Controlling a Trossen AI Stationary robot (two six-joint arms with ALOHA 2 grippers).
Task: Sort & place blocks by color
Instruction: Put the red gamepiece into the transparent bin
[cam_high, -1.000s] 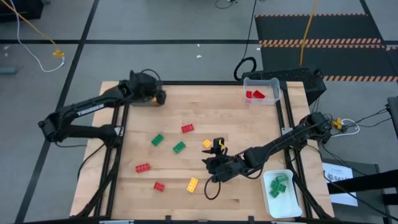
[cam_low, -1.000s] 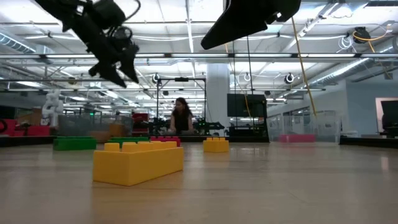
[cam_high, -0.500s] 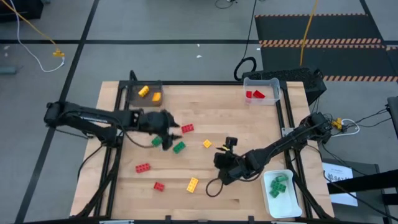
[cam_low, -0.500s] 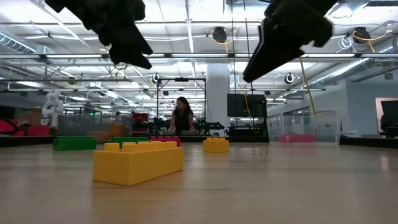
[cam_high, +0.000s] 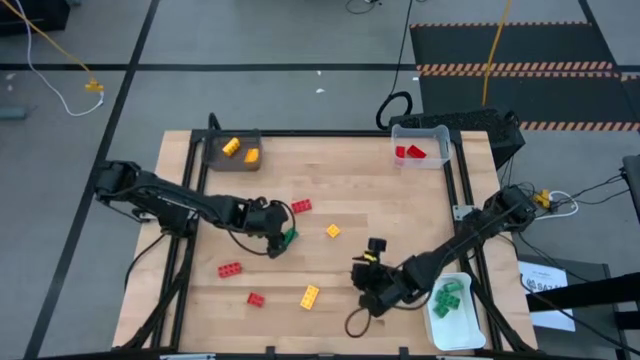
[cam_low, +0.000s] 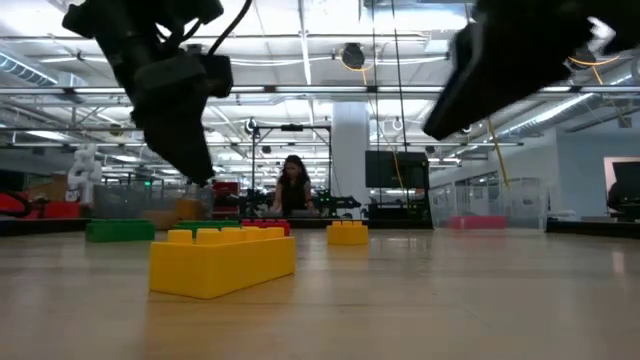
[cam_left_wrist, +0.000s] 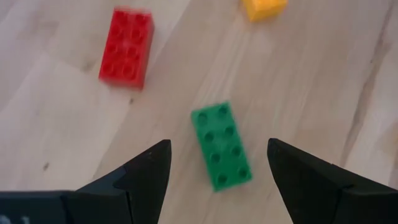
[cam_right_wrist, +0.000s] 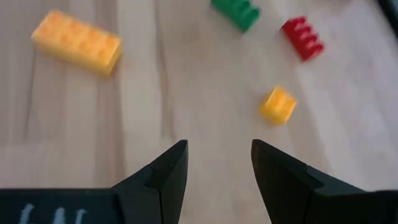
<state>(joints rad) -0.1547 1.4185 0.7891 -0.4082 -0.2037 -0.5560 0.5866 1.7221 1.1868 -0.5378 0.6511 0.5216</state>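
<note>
Left gripper (cam_left_wrist: 214, 163) fingers spread, released, straddling green block (cam_left_wrist: 221, 147) at lower centre of left wrist frame on counter (cam_left_wrist: 323, 81); block looked light, rigid, slick, best pinched across long sides; right gripper (cam_right_wrist: 214, 163) released

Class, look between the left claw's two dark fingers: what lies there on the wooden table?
In the left wrist view, a green studded plastic brick lies between the open left claw's fingers, untouched.

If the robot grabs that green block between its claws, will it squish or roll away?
Probably neither. The green block looks like hard, studded plastic with flat sides, so it should stay stiff. It lies flat on the table, so a nudge would likely slide it, not roll it. The left tool is open around it; smooth sides might slip a little.
</note>
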